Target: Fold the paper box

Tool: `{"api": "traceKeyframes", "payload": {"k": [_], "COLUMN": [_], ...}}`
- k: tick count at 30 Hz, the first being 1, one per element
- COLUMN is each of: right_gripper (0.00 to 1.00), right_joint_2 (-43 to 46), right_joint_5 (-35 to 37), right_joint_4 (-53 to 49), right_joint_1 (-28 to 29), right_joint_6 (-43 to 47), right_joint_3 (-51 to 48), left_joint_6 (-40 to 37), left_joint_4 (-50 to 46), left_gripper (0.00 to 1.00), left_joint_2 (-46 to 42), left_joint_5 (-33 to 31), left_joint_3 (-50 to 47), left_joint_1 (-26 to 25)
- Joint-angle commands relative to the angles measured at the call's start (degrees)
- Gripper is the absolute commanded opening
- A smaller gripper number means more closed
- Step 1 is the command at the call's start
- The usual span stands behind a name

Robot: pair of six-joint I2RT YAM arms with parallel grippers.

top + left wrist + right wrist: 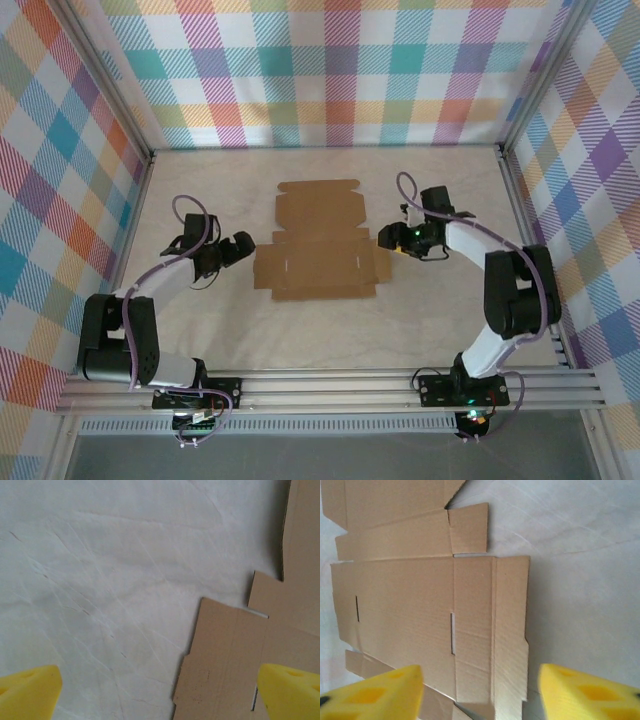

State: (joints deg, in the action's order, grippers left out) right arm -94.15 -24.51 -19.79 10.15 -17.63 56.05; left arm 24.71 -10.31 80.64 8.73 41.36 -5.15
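Top external: box (320, 245) flat on table (200, 180), both tools open, nothing held

Top external view: the box lies unfolded at mid-table, between the two arms, with its flaps spread out. A narrower panel reaches toward the far wall. The left tool (243, 247) sits just beside the box's left edge. The right tool (385, 238) is at the box's right edge.

Left wrist view: the yellow fingers (30, 692) stand wide apart with mostly bare table between them. The finger at the picture's right overlaps the cardboard's main panel. Nothing is gripped.

Right wrist view: the yellow fingers (375, 695) are parted with a clear gap. The outer edge of the box's side flap lies beneath that gap. I cannot tell if either finger touches the cardboard. No grip on it is visible. Two slots show in the main panel.
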Motion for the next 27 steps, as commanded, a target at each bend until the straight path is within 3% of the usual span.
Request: {"api": "traceKeyframes", "payload": {"k": [1,6,13,21,27], "right_gripper": [0.71,0.72,0.61,0.23,0.04], "right_joint_2": [4.32,6.93,2.42,-3.05,-7.32], "right_joint_5": [1.83,-0.4,-6.01,-6.0,-5.05], "right_joint_4": [6.46,11.26,18.37,20.63,5.99], "right_joint_1": [-1.19,-1.54,-0.68,0.86,0.45], "right_joint_6": [-6.48,-11.0,-15.87,-18.4,-1.37], "right_joint_3": [-5.78,-12.39,-14.49,-11.96,-1.54], "left_joint_6": [0.42,0.63,1.03,1.04,-0.73], "left_joint_4": [1.43,2.59,3.53,3.02,1.52], "left_gripper": [1.0,0.98,0.98,0.99,1.0], "left_joint_2": [1.38,3.32,4.5,4.01,3.1], "left_joint_5": [1.77,2.86,3.22,1.82,1.17], "left_joint_3": [0.73,0.58,1.34,1.87,2.65], "left_joint_1": [-1.51,-2.65,-4.89,-6.8,-7.36]}}
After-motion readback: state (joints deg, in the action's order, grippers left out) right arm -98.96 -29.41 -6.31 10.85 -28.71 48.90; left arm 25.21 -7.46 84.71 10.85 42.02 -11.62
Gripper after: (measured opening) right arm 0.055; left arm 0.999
